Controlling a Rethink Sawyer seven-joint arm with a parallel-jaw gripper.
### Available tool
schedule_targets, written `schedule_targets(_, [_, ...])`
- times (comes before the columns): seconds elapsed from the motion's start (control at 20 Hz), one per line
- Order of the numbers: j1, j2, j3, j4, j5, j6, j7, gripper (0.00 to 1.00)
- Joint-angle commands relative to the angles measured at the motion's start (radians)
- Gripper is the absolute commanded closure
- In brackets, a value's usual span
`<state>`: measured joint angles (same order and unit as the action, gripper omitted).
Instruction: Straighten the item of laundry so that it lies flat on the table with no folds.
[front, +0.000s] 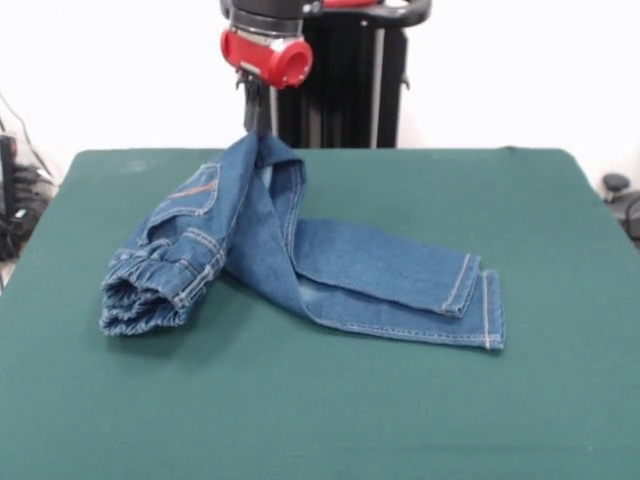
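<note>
The item of laundry, a small pair of blue jeans (330, 265), lies across the middle of the green table (330, 410). Its gathered waistband (145, 295) is bunched at the left and its two leg cuffs (478, 300) lie flat at the right. The cloth is folded over itself, and an orange-stitched pocket (195, 190) faces up on the raised part. A peak of denim is pulled up at the far side into my gripper (258, 122), which is shut on it just above the table's far edge. The fingertips are hidden in the cloth.
Green tabletop stretches wide in front of and to both sides of the jeans. Dark cables and gear (15, 200) sit off the table's left edge, and a black object (618, 190) sits off its right edge.
</note>
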<state>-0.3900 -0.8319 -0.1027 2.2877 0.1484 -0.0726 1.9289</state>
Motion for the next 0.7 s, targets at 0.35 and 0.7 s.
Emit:
schedule_targets(0.35, [0.093, -0.063, 0.041, 0.133, 0.123, 0.093, 0.275, 1.0])
schedule_targets(0.7, [-0.088, 0.209, 0.109, -0.15, 0.004, -0.053, 0.102, 1.0])
